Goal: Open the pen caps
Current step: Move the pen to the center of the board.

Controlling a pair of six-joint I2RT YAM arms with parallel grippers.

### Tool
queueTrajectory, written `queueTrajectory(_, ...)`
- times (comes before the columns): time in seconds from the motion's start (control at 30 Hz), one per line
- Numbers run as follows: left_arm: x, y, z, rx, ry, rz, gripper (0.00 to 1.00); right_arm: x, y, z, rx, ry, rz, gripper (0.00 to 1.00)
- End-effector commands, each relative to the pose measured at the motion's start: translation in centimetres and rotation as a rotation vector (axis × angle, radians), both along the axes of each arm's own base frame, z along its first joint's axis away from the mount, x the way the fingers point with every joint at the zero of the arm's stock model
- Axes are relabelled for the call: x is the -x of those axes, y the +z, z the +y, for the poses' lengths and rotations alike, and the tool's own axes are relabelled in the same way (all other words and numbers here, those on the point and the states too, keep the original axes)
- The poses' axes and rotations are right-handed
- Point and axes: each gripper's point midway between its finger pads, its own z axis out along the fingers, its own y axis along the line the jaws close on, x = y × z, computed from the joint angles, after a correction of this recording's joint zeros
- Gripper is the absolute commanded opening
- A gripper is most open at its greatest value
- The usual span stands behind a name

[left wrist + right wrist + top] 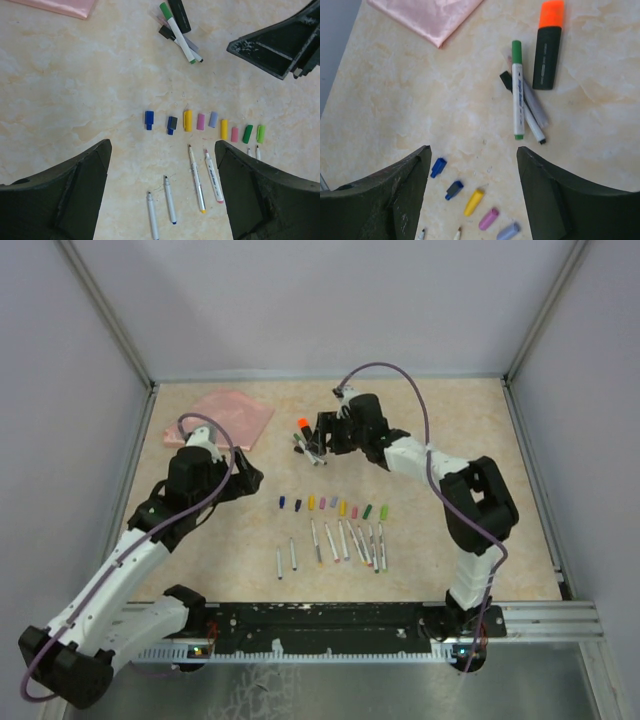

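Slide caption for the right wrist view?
Open right gripper near green-capped pen, orange highlighter, loose caps.

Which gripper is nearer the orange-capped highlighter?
Right. The right gripper hangs just beside the orange-capped highlighter; the left gripper is well to its left, nearer the arms' bases.

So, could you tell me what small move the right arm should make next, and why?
Probably lower the open right gripper onto the green-capped pen: its cap is still on, and it lies uppermost just ahead of the jaws.
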Motion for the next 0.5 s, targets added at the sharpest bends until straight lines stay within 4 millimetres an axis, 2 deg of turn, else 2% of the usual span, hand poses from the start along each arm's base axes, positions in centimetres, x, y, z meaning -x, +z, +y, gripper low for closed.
queueTrajectory(0.0, -2.0, 2.1, -1.1, -0.005, -0.036, -0.062, 0.89, -3.1, 1.2, 2.0, -0.020, 0.053, -0.017, 0.67)
queueTrajectory(0.23, -3.2, 1.2, -1.6, -0.030, -0.046, -0.040, 0.90, -7.2, -1.6, 2.6, 0.070, -0.020, 0.049, 0.52)
queueTrajectory(0.37, -3.5, 0.6, -1.5, -0.038, -0.045, -0.030, 0.90, -8.9, -3.4, 2.5, 0.122, -0.065, 0.071, 0.51)
queueTrajectory(0.47, -3.7, 0.5, -1.5, -0.045, -0.048, -0.028, 0.90, -10.0, -4.0, 2.8, 0.141, -0.080, 0.080, 0.48)
